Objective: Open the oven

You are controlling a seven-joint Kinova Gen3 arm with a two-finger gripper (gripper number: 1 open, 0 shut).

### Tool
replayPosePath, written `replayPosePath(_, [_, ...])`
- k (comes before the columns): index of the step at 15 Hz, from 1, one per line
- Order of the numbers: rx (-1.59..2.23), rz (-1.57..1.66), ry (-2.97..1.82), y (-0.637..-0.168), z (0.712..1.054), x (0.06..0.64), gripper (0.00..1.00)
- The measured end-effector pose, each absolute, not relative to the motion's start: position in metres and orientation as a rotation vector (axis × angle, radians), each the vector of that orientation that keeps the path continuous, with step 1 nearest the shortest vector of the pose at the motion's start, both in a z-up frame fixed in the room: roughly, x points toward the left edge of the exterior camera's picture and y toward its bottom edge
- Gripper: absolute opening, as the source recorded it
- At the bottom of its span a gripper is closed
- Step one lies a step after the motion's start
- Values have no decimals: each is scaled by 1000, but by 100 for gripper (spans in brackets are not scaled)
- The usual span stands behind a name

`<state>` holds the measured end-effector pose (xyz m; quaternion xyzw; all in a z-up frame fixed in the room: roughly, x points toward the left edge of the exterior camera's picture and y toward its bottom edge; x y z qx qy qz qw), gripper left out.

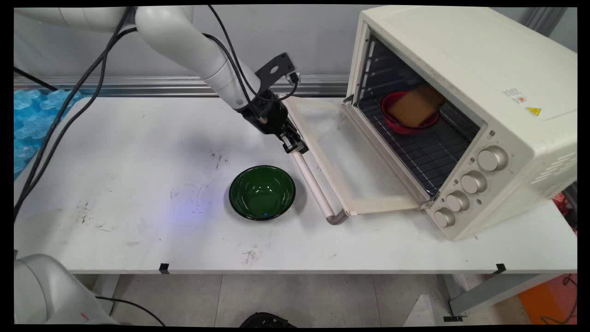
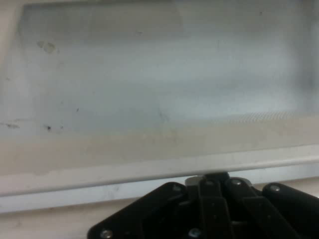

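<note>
The black two-finger gripper (image 1: 295, 146) is shut empty at the rigid, smooth, probably slippery cream bar handle (image 1: 315, 186) of the cream toaster oven's (image 1: 461, 69) open glass door (image 1: 341, 152), lying low over the white worktop (image 1: 138, 161).

White arm (image 1: 198, 44), blk cables (image 1: 69, 99), blk fingers (image 1: 295, 146).

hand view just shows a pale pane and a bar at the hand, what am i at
Observer: That pane is the oven door, folded down open. The hand is shut empty at the far end of its door handle.
Operator: anything inside
Observer: A red bowl with a brown slab in it, on the rack.
Operator: table near me
Observer: An empty green bowl stands apart from the door handle, to its left in the main view.
</note>
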<state>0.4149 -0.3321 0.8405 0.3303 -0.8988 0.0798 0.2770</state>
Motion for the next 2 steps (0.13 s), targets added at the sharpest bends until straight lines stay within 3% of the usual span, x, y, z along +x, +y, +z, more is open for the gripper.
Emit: replayPosePath(2, [890,217,-2416,-331,842,417,0])
